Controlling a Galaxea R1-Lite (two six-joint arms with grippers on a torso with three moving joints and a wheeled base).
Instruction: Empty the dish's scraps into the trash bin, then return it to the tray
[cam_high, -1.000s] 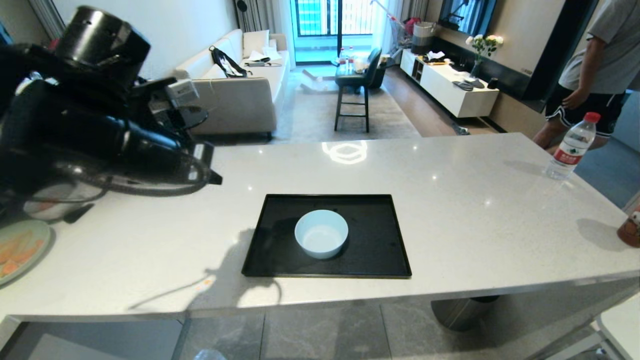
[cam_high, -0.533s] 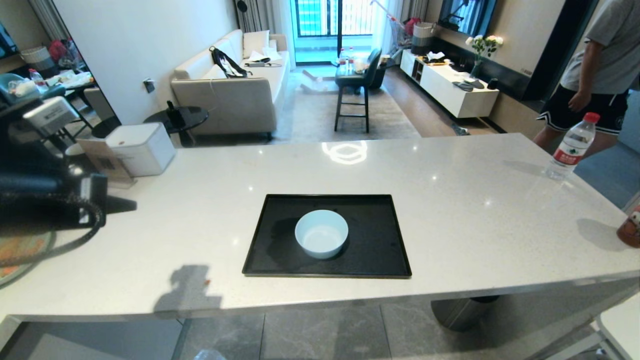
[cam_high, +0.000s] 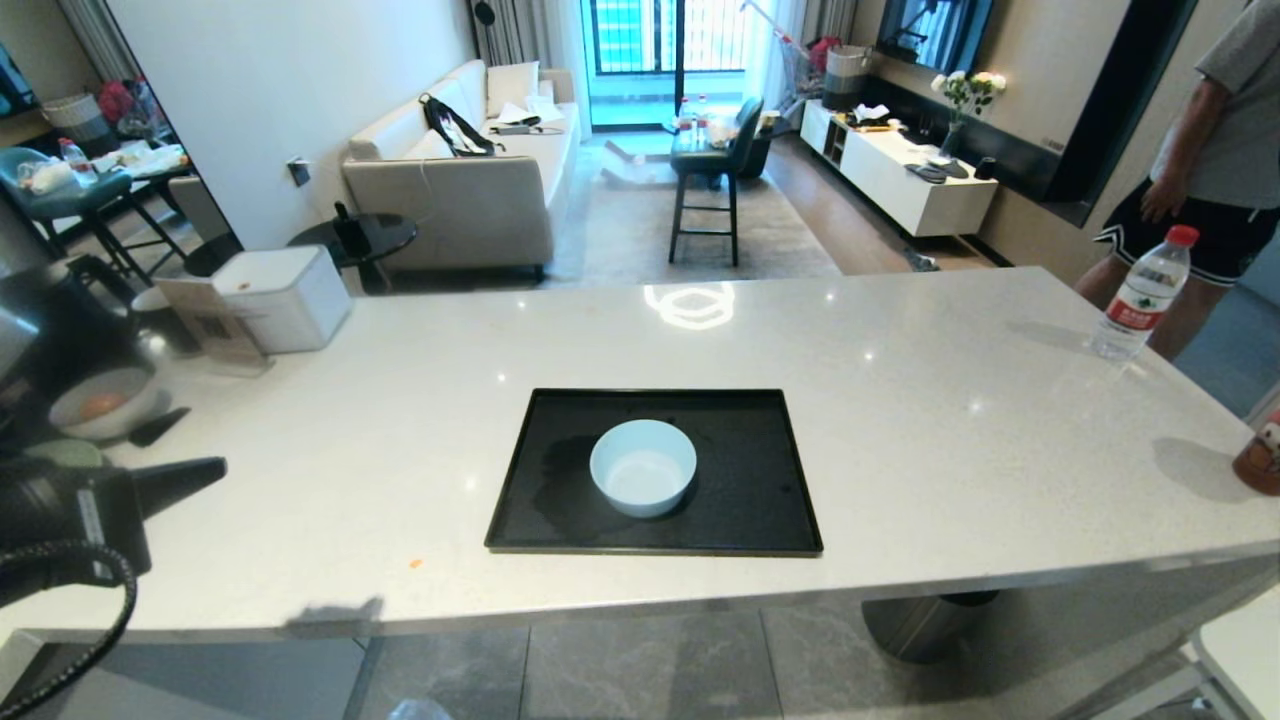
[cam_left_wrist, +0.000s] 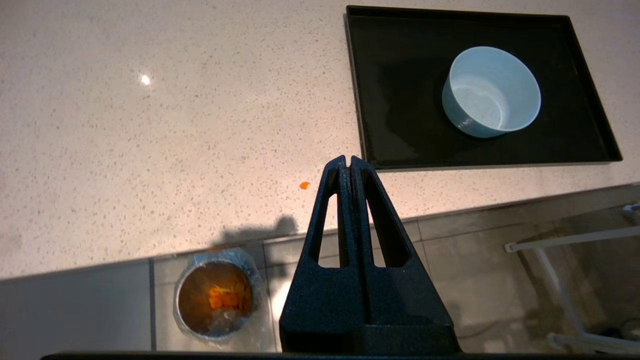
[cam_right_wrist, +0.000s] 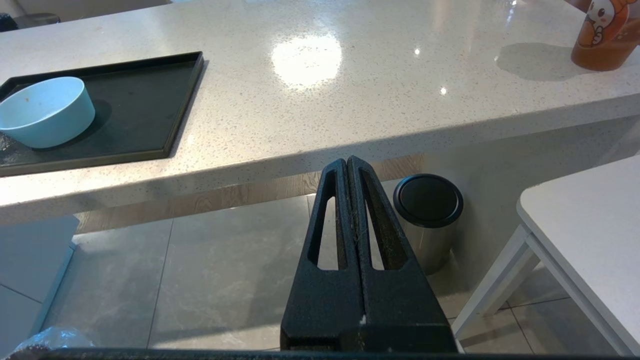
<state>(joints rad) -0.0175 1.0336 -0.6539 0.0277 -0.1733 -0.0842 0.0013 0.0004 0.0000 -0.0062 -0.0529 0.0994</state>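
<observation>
The pale blue dish (cam_high: 642, 467) stands upright and empty on the black tray (cam_high: 760, 500) in the middle of the counter. My left gripper (cam_high: 215, 467) is shut with nothing in it. It hovers high over the counter's near left part, well left of the tray. In the left wrist view its tip (cam_left_wrist: 348, 161) points past the counter edge, with the dish (cam_left_wrist: 492, 92) off to one side. The trash bin (cam_left_wrist: 197, 277) stands on the floor below the edge, with orange scraps (cam_left_wrist: 223, 298) inside. My right gripper (cam_right_wrist: 347, 162) is parked shut in front of the counter's near edge, above the height of its top.
One orange crumb (cam_high: 415, 563) lies near the counter's front edge. A greyish bowl (cam_high: 100, 400) and a white box (cam_high: 285, 295) sit at far left. A water bottle (cam_high: 1140, 295) stands at far right, with a person (cam_high: 1210, 150) behind it. A steel bin (cam_right_wrist: 427, 200) stands under the counter.
My left arm has moved level toward the counter's near left edge, still shut. The dish has stayed on the tray. The person shifted slightly right.
</observation>
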